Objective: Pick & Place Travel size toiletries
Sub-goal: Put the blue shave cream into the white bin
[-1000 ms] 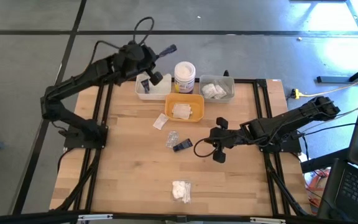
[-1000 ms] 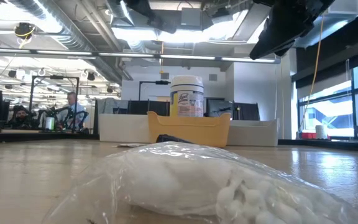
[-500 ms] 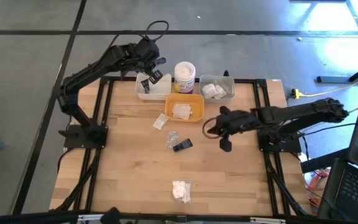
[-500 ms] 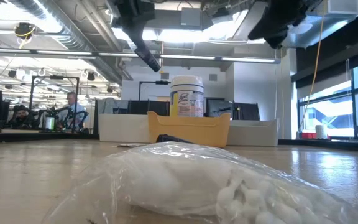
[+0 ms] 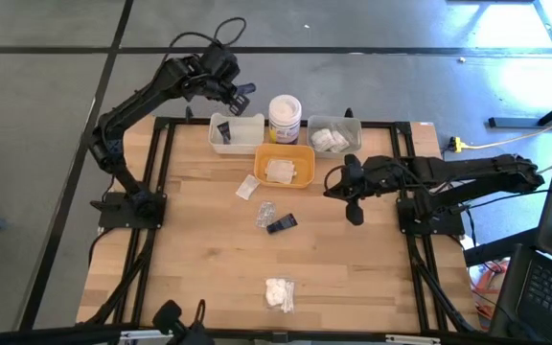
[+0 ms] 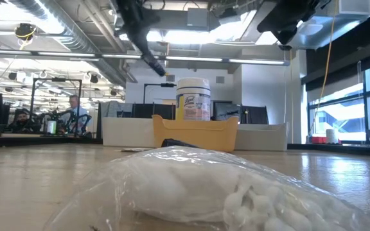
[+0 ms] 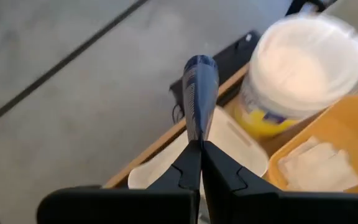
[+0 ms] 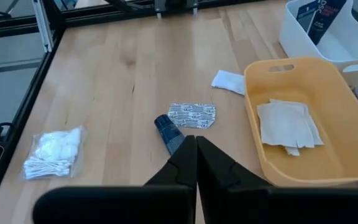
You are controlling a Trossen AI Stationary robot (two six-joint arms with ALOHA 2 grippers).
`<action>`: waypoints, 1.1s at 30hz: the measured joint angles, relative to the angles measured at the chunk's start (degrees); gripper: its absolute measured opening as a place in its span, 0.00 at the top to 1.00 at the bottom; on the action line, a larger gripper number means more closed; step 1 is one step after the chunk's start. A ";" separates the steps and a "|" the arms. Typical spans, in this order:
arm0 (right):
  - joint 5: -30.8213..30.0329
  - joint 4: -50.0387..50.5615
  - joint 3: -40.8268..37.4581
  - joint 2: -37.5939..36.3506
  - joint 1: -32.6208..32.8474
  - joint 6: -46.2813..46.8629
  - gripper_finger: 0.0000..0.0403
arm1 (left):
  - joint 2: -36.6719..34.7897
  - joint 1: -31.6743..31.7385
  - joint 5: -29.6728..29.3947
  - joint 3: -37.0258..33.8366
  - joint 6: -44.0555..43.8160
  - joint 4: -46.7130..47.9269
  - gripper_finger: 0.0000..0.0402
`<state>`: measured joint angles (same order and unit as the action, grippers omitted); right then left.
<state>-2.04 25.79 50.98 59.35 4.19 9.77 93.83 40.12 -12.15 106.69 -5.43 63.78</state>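
My left gripper is shut on a dark tube, held in the air over the far edge of the white tray, beside the jar. A second tube stands in that tray. Beige sachets lie in the yellow tray, and white fluffy pieces in the grey tray. On the table lie a white sachet, a printed sachet, a black tube and a clear bag of cotton pieces. My right gripper hangs shut and empty right of the yellow tray. My left gripper pinches one end of the dark tube between its two fingertips. The tube runs on in line with the fingers, beyond their ends. In the low view it slants downward, lifted clear of the tray and the table.
The white and grey trays and the jar stand in a row along the table's far edge, with the yellow tray in front. Black frame rails run along the table's left and right sides. Bare wood lies between the loose items in the middle and the cotton bag near the front edge.
My left gripper has swung about over the far left corner and tipped downward, so the held tube now slants down beside the jar. My right gripper, still shut, has risen and drawn back from the black tube on the table toward the far right.
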 joint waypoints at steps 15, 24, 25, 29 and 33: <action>3.16 0.03 0.00 0.00 -1.91 -1.06 0.99 | 17.37 -1.07 -4.78 28.14 -4.50 24.33 0.99; 3.15 0.07 0.00 0.02 -1.91 -2.52 0.98 | 19.50 -1.55 0.28 26.79 -4.55 26.22 0.99; 3.15 0.09 0.00 0.02 -1.91 -2.52 0.98 | 19.61 -1.55 0.30 26.33 -4.55 26.25 0.99; 3.15 0.08 0.00 0.02 -1.91 -2.52 0.98 | 19.70 -1.92 0.27 24.43 -4.53 26.22 0.99; 3.15 0.09 0.00 0.02 -1.91 -2.50 0.98 | 19.72 -2.62 0.27 21.42 -4.43 26.25 0.99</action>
<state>1.10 25.89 50.98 59.37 2.28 7.27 113.55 37.49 -11.88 128.11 -9.86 90.03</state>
